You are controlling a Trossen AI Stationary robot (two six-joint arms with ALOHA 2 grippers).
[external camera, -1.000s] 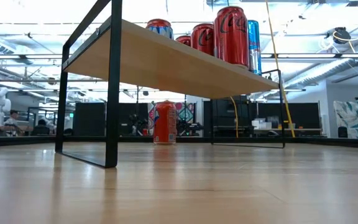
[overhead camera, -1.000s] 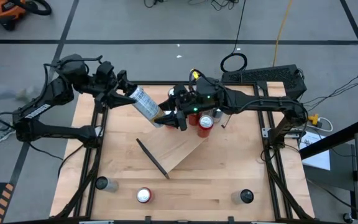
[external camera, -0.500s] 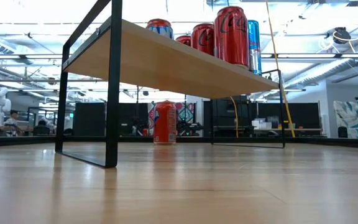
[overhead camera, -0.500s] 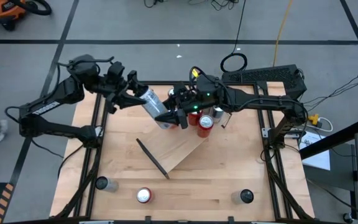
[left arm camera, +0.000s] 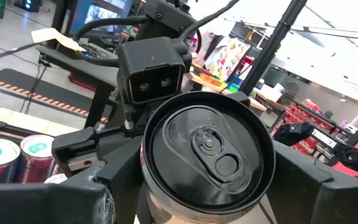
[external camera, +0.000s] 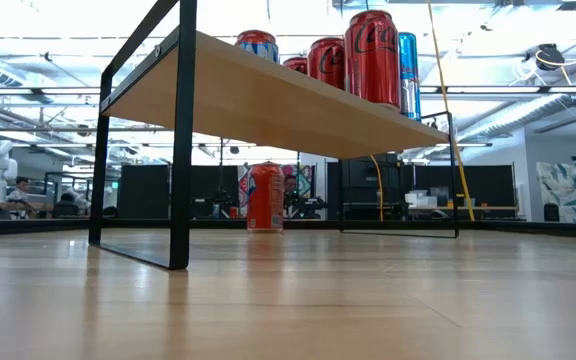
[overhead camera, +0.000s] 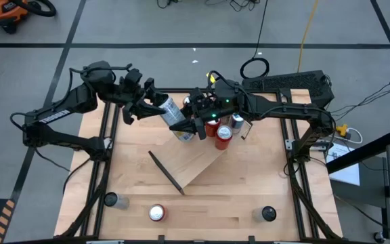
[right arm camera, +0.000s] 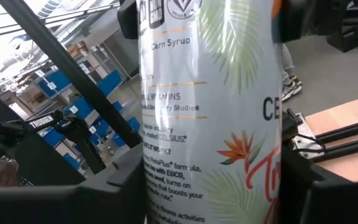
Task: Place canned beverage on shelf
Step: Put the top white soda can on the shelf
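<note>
High view: a slim, glossy white cylindrical can point(overhead camera: 171, 112) hangs tilted above the flat light-wood shelf's point(overhead camera: 193, 163) far end, clenched by the left gripper point(overhead camera: 156, 107); the right gripper point(overhead camera: 187, 127) straddles its lower end, grip unclear.

On the white can point(right arm camera: 216, 112) filling your right wrist view you can read "Corn Syrup", "VITAMINS", "Studies" and "CELSIUS", with more fine print too small to make out. A black bar point(right arm camera: 51, 121) in the room behind it reads "TROSSEN". The red cans on the shelf carry script lettering you cannot read clearly.
</note>
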